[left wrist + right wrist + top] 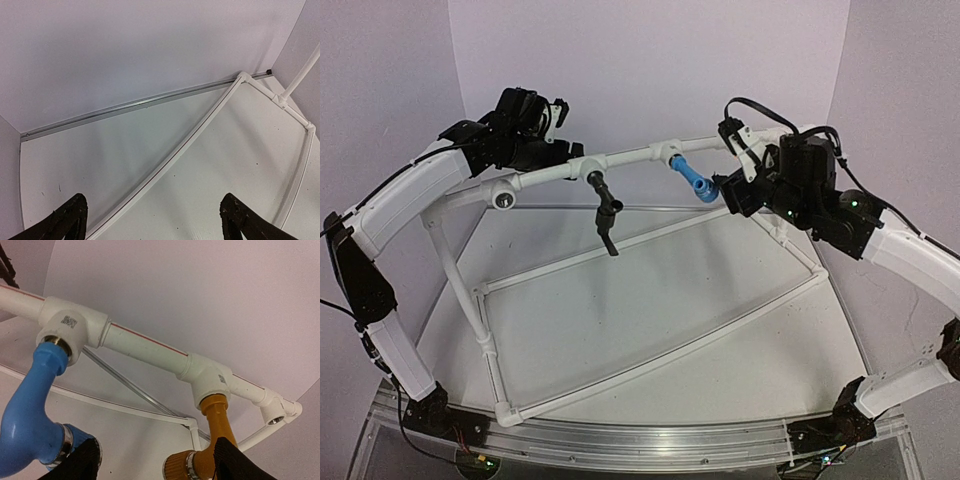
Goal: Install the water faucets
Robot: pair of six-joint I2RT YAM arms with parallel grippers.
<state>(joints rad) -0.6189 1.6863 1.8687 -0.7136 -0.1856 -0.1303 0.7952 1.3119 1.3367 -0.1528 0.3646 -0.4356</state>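
Right wrist: yellow tap point(216, 417) looks seated, last fitting step.
Right gripper point(155, 467) spread, pinching nothing, between it and blue tap point(27, 415); black tap point(606, 212) hangs from frame point(630, 157); left gripper point(152, 225) spread, empty. Next: probably snug the yellow tap.

Blue faucet point(697, 182), black faucet point(605, 206), mustard faucet point(218, 415), white pipe frame point(630, 157).

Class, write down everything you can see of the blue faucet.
The blue faucet looks like smooth, bright plastic, with a thick curved neck and a silvery ring near its lower end. Its top sits in the brass-lined socket of a white tee on the pipe, and it hangs from there at a slant. A dark finger of the right gripper crosses its lower end; whether they touch cannot be told.
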